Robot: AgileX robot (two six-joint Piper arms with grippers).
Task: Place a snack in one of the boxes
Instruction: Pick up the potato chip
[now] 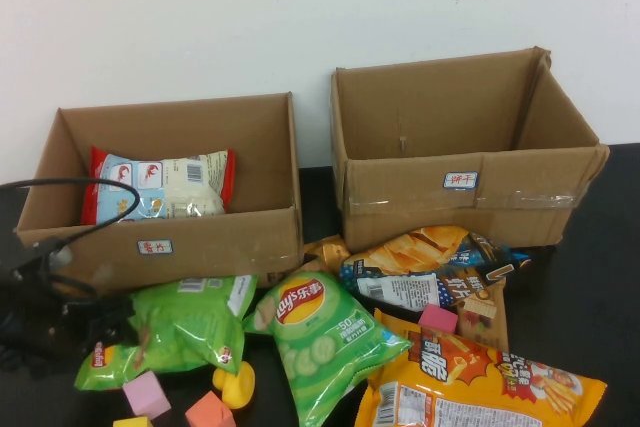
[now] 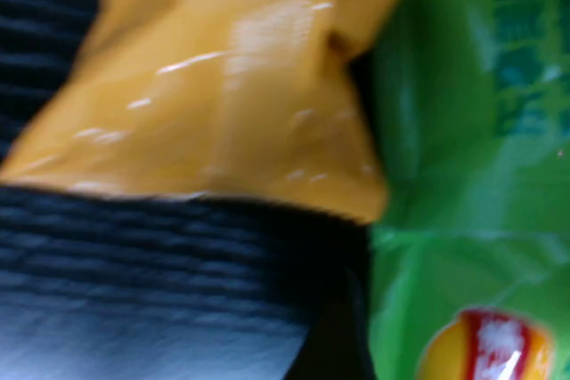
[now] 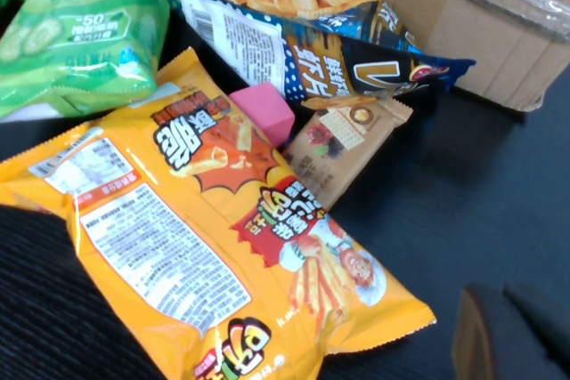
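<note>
Two open cardboard boxes stand at the back. The left box (image 1: 60,232) holds a red, white and blue snack bag (image 1: 160,185). The right box (image 1: 400,192) looks empty. Snacks lie in front: a green chip bag (image 1: 185,327), a second green Lay's bag (image 1: 320,337), a blue and orange chip bag (image 1: 425,257) and a yellow fries bag (image 1: 480,377). My left gripper (image 1: 105,325) sits against the left end of the first green bag, which fills the left wrist view (image 2: 472,220) beside something glossy yellow (image 2: 232,86). My right gripper (image 3: 503,335) is over bare table beside the yellow fries bag (image 3: 205,220).
A small brown pack (image 1: 482,312), pink cubes (image 1: 437,319) (image 1: 147,394), an orange cube (image 1: 208,412) and a yellow toy (image 1: 238,384) lie among the bags. A black cable (image 1: 75,187) loops over the left box's corner. The white wall is behind the boxes.
</note>
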